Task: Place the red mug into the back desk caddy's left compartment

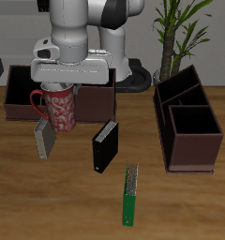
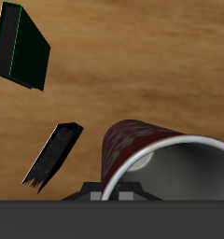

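My hand (image 1: pixel 66 86) is clenched on the red mug (image 1: pixel 60 109); the fingers go in at its rim, mostly hidden by my wrist housing in the exterior view. The mug hangs upright, handle (image 1: pixel 36 99) turned away from the black book. It sits just in front of the back desk caddy (image 1: pixel 15 95), over the table (image 1: pixel 49 206), not inside any section. I cannot tell whether its base touches the wood. The caddy is partly covered by my arm; both ends and much of its front wall show, and the left compartment is visible.

Near the mug's foot, a grey book (image 1: pixel 45 139) stands tilted. Beside it, toward the middle, a black book (image 1: pixel 105 145) stands on edge. Nearer the front edge lies a green book (image 1: pixel 131 195).

Right side of the table: a second dark brown caddy (image 1: pixel 187 122), seen end-on, with a potted plant (image 1: pixel 176 28) behind it.

Wrist view: mug wall (image 2: pixel 133 145) and pale rim close up.
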